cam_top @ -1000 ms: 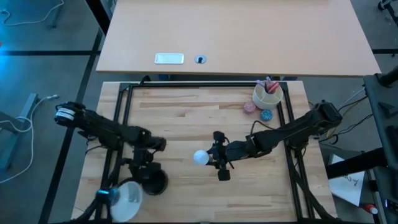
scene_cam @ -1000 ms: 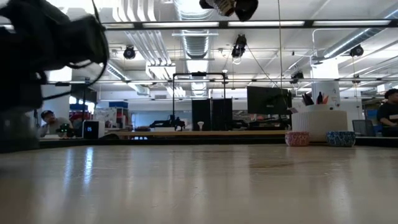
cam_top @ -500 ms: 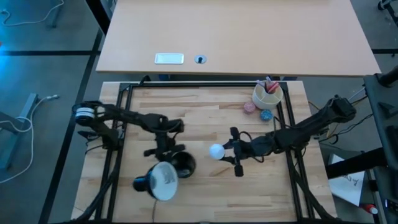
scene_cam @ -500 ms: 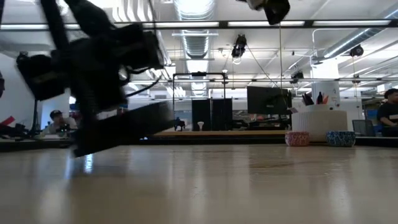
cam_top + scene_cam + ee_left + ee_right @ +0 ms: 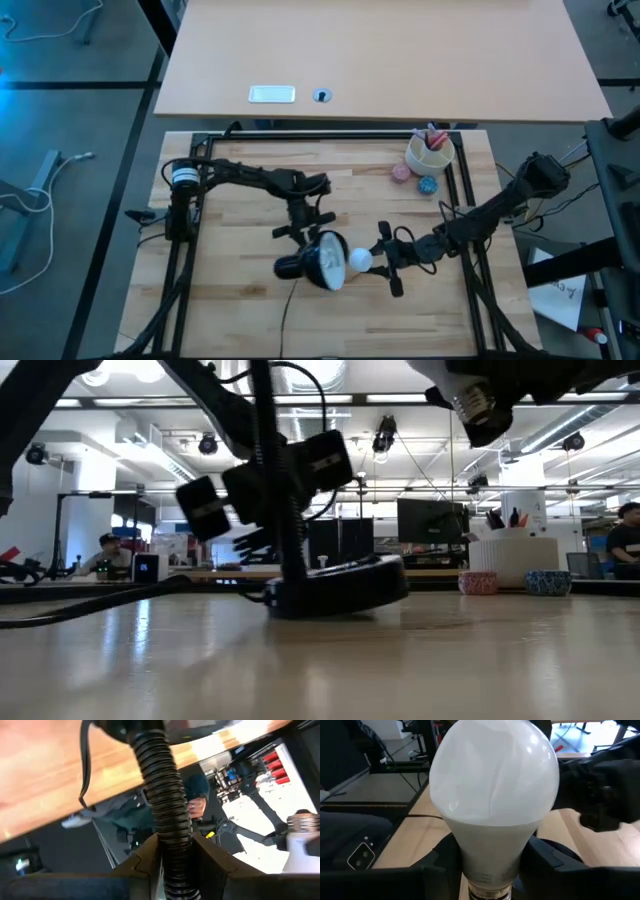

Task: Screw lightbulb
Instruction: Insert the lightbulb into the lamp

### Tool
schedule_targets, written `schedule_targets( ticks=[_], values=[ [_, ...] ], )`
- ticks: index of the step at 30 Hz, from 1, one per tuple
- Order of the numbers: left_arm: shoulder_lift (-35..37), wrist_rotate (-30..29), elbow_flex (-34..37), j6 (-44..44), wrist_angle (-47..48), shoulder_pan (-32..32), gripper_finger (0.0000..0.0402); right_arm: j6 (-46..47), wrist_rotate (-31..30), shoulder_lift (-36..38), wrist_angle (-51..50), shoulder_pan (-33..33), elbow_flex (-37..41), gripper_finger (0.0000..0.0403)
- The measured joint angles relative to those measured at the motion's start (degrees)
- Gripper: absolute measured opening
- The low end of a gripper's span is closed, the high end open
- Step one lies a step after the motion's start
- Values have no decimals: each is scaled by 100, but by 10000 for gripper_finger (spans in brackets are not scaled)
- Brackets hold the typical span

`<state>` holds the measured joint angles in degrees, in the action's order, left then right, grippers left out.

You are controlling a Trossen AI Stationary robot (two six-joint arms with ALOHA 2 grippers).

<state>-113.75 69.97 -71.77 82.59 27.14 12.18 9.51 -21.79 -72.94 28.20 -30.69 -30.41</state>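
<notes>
Left gripper (image 5: 298,222) is mid-table, fingers (image 5: 137,865) clamped round the ribbed gooseneck (image 5: 165,827) of the black desk lamp (image 5: 312,262), w/ the shade tipped toward the right arm. Lamp base (image 5: 335,588) is tilted, not flat on the wooden table (image 5: 250,330). Just beside the shade is the lightbulb (image 5: 360,261), held off the table btwn the fingers of the right gripper (image 5: 384,262), which grips it by the neck, globe pointing at the shade. Further right, near the far edge: a cup of pens (image 5: 431,150), plus pink ball (image 5: 402,172) & blue ball (image 5: 428,185) next to it.
</notes>
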Motion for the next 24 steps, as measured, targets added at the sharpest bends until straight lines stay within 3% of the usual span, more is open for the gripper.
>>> schedule_targets(
  ticks=[6, 13, 24],
  values=[
    [3, -201, -205, -421, 82, -23, 111, 8, -278, 13, 81, -330, 47, 133],
    [277, -368, -172, -1514, 898, -132, 132, 31, -285, 13, 89, -432, 20, 137],
    [301, -1106, -152, -2631, 1136, 240, 162, 399, -386, -15, 119, -423, 13, 136]
  ],
)
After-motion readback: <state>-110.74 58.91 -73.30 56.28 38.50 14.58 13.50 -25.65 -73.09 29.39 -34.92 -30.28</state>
